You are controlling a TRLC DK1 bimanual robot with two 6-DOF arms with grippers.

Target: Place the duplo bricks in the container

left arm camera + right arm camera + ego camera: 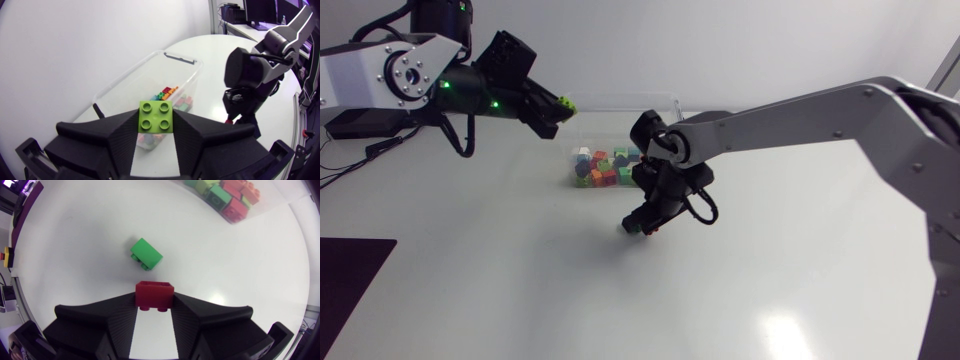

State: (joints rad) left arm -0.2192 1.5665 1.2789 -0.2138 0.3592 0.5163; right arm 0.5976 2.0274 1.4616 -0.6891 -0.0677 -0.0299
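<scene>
**Both end effectors loaded, one brick loose on the counter**

Your left end effector (156, 131) is closed on a lime-green duplo brick (156, 116). One finger presses each side of the brick, and its four studs face the wrist camera. The clear container (131, 75) sits ahead of and below this end effector. It is open at the top, with a heap of mixed bricks (170, 96) on its floor in red, orange, green and other colours. In the head view the left end effector hangs raised off the counter (500, 290), right at one end of the container. You cannot tell from these views whether the lime-green brick is already past the rim or just short of it.

Your right end effector (154, 311) is closed on a red brick (154, 294), gripped from two sides at the fingertips. A darker green brick (146, 254) lies just ahead of it on the bare counter, turned askew and apart from the red one. Farther ahead and off to one side is a corner of the container with bricks behind its wall. In the head view this end effector is low over the counter, near the container's long side but not touching it. Its arm comes in from the right.
</scene>
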